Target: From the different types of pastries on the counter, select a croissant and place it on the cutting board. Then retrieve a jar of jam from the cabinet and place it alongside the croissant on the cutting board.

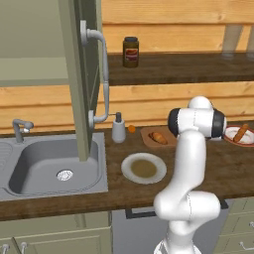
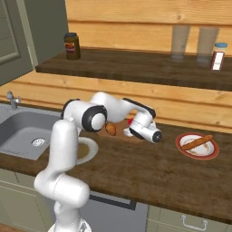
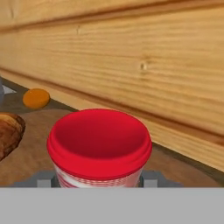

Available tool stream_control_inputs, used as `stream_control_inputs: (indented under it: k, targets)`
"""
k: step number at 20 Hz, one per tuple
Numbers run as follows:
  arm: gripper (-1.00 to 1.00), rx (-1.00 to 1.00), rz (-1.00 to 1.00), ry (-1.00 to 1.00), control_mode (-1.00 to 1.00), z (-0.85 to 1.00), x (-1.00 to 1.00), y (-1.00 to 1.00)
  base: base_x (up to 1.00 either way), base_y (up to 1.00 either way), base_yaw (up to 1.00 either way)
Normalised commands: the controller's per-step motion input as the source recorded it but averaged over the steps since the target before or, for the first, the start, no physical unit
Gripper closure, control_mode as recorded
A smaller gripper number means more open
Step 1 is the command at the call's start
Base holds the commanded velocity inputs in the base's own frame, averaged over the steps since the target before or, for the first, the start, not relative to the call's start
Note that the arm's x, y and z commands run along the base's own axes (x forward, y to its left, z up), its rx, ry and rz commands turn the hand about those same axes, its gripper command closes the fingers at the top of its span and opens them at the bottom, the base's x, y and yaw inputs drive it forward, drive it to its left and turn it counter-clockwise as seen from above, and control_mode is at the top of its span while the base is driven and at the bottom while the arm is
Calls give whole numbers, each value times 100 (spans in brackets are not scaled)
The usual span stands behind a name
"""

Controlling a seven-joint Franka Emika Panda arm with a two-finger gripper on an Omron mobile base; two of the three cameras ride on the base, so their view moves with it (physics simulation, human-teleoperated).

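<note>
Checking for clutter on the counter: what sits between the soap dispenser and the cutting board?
A small orange ball lies between the soap dispenser and the cutting board, seen in the left base view.

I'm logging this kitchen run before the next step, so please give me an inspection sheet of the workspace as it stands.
Surface: dark wood counter with steel sink.
Job's things: croissant lies on cutting board; jam jar low over the board, beside it; cabinet door open.
Clutter: round plate, soap dispenser, small orange ball, plate with a long pastry, dark jar on shelf.
Grippers: pincer shut on the jam jar.
Cables: nothing seen.
Surroundings: pale wood plank wall.
</note>
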Motion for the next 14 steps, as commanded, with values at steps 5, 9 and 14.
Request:
stream_control_inputs:
  k: [5, 9, 14]
  targets:
    - [100, 0, 0, 0, -100, -10, 13, 8, 0, 0, 0]
    - [-100, 0, 0, 0, -100, -3, 4, 3, 0, 0, 0]
    - [-100, 0, 0, 0, -100, 0, 0, 0, 0, 0, 0]
